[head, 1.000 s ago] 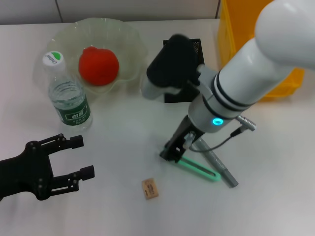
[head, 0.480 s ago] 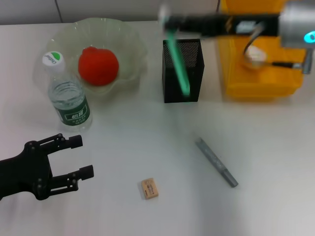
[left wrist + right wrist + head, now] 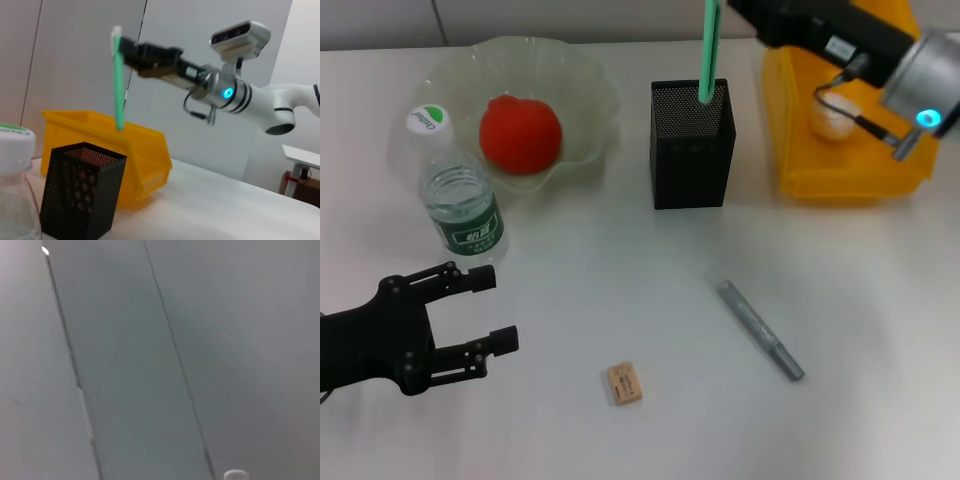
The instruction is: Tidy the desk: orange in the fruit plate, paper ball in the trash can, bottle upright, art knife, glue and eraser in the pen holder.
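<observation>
Green art knife (image 3: pixel 708 50) in right gripper (image 3: pixel 131 51), above pen holder (image 3: pixel 691 145)

1. Grey wall panels (image 3: pixel 210 340) fill the view.
2. Two dark seams (image 3: pixel 175 360) run from 11 o'clock toward 5 o'clock.
3. A small pale rounded object (image 3: pixel 235 474), unidentifiable, sits at 5 o'clock.

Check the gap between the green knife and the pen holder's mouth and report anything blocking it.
Nothing visible blocks it. The right gripper holds the green art knife upright above the black mesh pen holder, whose open mouth shows nothing across it. The left wrist view shows clear air under the knife's lower tip.
</observation>
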### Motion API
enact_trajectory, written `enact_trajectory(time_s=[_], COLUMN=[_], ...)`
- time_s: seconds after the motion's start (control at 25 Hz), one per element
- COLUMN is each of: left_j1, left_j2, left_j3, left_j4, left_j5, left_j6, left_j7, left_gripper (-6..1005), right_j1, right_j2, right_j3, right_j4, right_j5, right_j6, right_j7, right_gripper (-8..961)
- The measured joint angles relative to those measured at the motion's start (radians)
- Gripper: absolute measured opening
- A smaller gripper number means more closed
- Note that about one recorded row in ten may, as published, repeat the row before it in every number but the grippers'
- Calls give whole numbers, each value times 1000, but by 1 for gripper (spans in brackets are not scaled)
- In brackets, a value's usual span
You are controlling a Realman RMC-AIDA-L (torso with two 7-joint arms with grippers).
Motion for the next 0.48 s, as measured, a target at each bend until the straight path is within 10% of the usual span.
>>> enact_trajectory(time_s=[0.28, 0.48], left_j1=[-1, -4], left_j2=[-2, -2], left_j3=[0, 2], left_j4=[0, 0], left_j5=[-1, -1], left_j6=[-12, -11], left_j7=[4, 3], left_gripper=[798, 798], right_j1=[27, -3], right_j2=[0, -5], right_j3=[-5, -77], right_j4=[51, -14], right_j5=[-2, -5], right_j6=[67, 50], right_j7=[-13, 65], right_gripper=[204, 429])
